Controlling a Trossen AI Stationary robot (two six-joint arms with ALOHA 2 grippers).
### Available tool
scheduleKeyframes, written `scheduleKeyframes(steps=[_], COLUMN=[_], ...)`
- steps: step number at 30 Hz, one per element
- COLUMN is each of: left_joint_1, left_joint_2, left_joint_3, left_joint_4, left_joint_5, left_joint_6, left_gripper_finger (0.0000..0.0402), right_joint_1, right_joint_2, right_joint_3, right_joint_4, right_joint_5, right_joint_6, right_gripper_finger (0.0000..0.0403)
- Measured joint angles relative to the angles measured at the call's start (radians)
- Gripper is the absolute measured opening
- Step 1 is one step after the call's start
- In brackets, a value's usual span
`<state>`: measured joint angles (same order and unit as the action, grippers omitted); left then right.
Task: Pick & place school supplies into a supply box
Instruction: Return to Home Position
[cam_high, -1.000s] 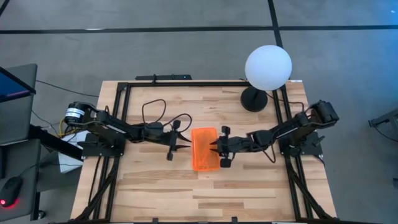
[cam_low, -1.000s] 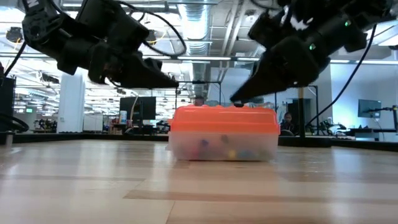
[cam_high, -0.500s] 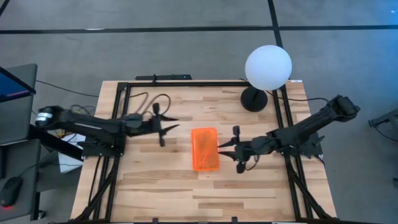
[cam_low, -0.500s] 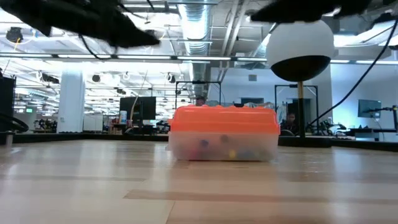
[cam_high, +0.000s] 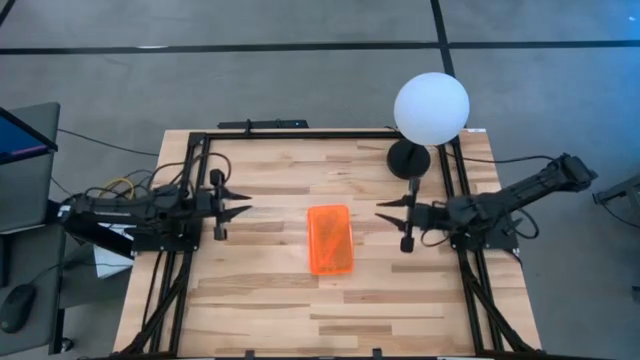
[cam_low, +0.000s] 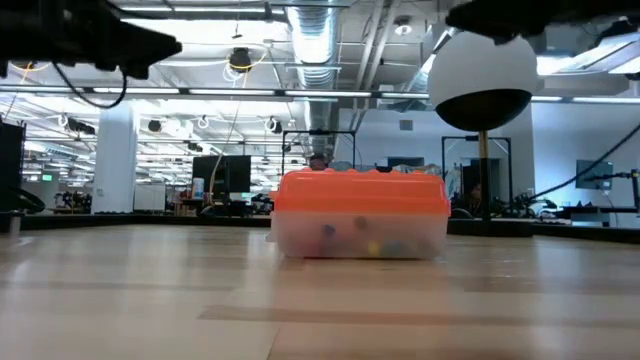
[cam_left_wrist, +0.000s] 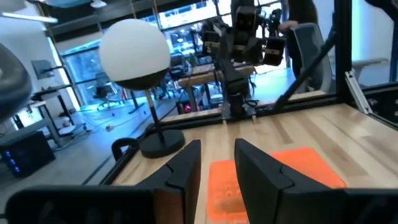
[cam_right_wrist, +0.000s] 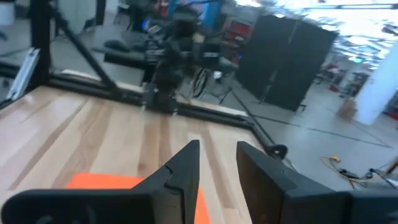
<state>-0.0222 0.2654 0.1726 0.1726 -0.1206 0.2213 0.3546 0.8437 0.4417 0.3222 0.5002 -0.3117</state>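
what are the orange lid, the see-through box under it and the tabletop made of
The bright orange lid looks like translucent moulded plastic with a slight sheen. The clear rectangular box body under it seems frosted plastic: coloured shapes show blurred through its wall. The pale wooden tabletop looks like jointed planks, grain and seams visible, matte.

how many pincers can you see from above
2. The left pincer hangs over the table's left part, the right pincer over its right part, each apart from the supply box between them. Neither is hidden.
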Motion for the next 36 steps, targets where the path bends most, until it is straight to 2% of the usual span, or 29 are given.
scheduleKeyframes(steps=[2,6,9,14,18,22,25,30,36], left_joint_1=[0.000,0.000,0.000,0.000,0.000,0.000,0.000,0.000,-0.001], left_joint_2=[-0.054,-0.127,-0.160,-0.169,-0.169,-0.169,-0.170,-0.170,-0.201], left_joint_3=[-0.036,-0.086,-0.108,-0.111,-0.111,-0.112,-0.112,-0.112,-0.112], left_joint_4=[0.002,0.008,0.009,-0.011,-0.043,-0.060,-0.062,-0.111,-0.186], left_joint_5=[-0.004,-0.026,-0.043,-0.044,-0.048,-0.094,-0.111,-0.113,-0.102], left_joint_6=[-0.003,-0.008,-0.010,-0.033,-0.042,-0.049,-0.049,-0.048,-0.048], left_gripper_finger=[0.0093,0.0093,0.0093,0.0093,0.0093,0.0093,0.0093,0.0093,0.0093], right_joint_1=[-0.028,-0.083,-0.112,-0.149,-0.175,-0.251,-0.342,-0.461,-0.473], right_joint_2=[-0.053,-0.139,-0.192,-0.264,-0.316,-0.388,-0.437,-0.478,-0.492], right_joint_3=[-0.056,-0.139,-0.196,-0.283,-0.352,-0.401,-0.431,-0.434,-0.434], right_joint_4=[0.026,0.051,0.075,0.117,0.156,0.163,0.141,0.059,-0.016], right_joint_5=[-0.017,-0.128,-0.157,-0.164,-0.218,-0.250,-0.337,-0.565,-0.596], right_joint_6=[0.002,0.026,0.049,0.098,0.103,0.121,0.137,0.162,0.146], right_gripper_finger=[0.0102,0.0102,0.0102,0.0102,0.0102,0.0102,0.0102,0.0102,0.0102])
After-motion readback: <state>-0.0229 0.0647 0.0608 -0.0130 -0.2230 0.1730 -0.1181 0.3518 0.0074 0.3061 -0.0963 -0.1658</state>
